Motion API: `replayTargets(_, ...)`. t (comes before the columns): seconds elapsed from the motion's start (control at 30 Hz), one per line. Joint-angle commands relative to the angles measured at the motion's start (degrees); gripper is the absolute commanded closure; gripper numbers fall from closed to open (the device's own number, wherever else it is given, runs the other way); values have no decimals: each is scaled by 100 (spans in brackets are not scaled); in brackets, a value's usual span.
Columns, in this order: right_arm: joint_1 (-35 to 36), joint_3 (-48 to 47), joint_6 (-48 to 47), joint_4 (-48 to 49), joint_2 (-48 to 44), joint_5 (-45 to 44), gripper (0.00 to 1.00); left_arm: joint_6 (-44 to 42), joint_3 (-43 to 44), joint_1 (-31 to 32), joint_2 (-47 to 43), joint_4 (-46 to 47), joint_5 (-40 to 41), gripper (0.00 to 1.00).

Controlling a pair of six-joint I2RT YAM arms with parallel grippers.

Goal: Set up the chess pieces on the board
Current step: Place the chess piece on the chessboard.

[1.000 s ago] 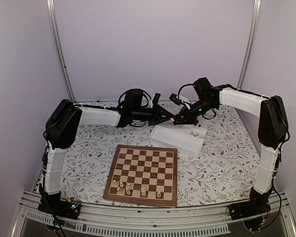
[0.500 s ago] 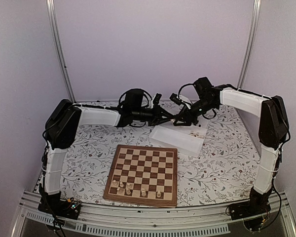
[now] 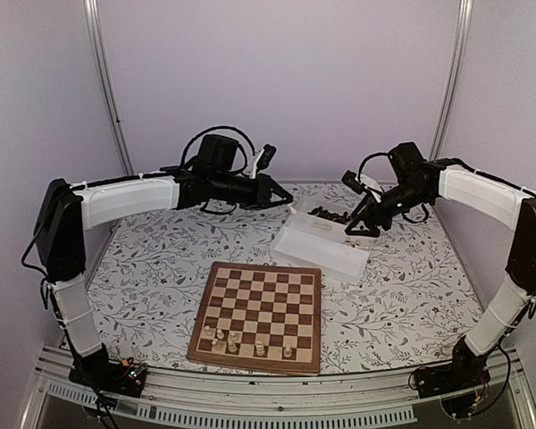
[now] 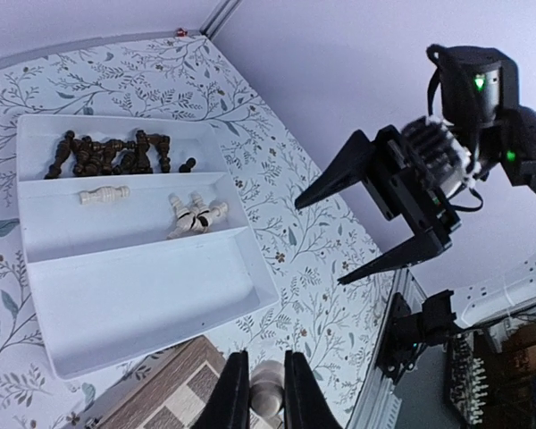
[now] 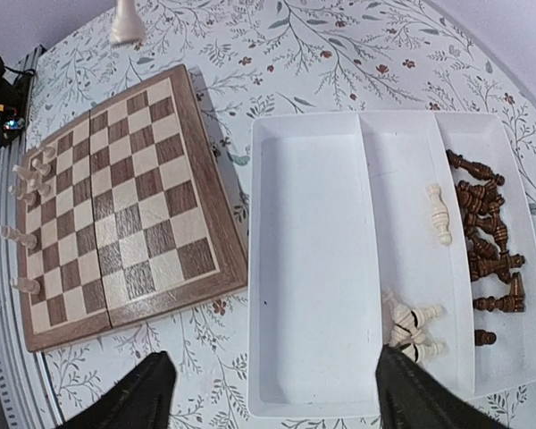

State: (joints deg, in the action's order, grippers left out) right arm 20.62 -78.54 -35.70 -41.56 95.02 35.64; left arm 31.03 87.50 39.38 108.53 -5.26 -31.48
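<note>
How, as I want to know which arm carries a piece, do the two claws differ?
The left claw is shut; the right claw stands wide open. The left claw grips a pale chess piece; the right claw holds nothing. Both hang in the air near the white tray.

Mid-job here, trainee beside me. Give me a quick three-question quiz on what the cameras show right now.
1. True or false: the right gripper is shut.
2. What does the left gripper hold? A) a pale piece B) a dark piece C) nothing
3. Fill in: the pieces standing on the board are all ____ in colour.

Key: 1 false, its jaws stand wide open. 2 A. 3 pale.
</note>
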Motion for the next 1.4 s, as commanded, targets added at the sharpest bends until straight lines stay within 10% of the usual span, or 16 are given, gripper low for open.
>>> replayTargets(0.0,-129,436,43,99,-382,-363,2,-1007,-396,111,-509,-1261,542,97)
replayTargets(0.6,-566,2756,936,2718,-1875,-1531,1,-2443,-1973,2306,-1993,-2184,2681,97)
replayTargets(1.37,-565,2829,785,2649,-1709,-1297,1,-2768,-2631,3301,-1731,-1533,2851,96)
